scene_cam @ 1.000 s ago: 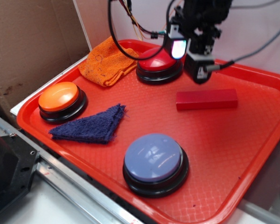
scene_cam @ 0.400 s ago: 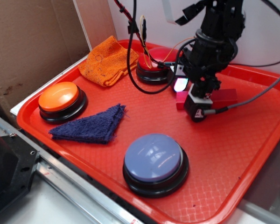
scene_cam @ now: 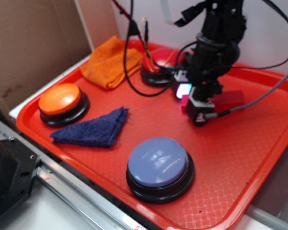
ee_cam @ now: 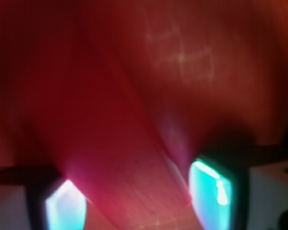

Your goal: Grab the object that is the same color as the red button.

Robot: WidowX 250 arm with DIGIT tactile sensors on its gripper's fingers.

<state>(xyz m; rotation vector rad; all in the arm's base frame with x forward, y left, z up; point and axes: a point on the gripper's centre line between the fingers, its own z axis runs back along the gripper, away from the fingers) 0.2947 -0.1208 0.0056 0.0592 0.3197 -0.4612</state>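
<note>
Arm pitched steeply down, fingers [scene_cam: 194, 101] open astride the red block [scene_cam: 233, 100] on the tray [scene_cam: 249, 158].

Red block [scene_cam: 232, 99]: long, flat, rectangular, plain faces. Lies flat on the tray toward its back right, long axis running roughly left-right. Only the right end and a sliver of the left end show in the exterior view; the middle is hidden. In the wrist view [ee_cam: 129, 187] it is a blurred red slab running diagonally, too soft to read its edges with certainty.

Red button [scene_cam: 156, 64]: glossy dark-red dome on black round base, at the tray's back edge, left of the block, partly hidden by cables.
</note>
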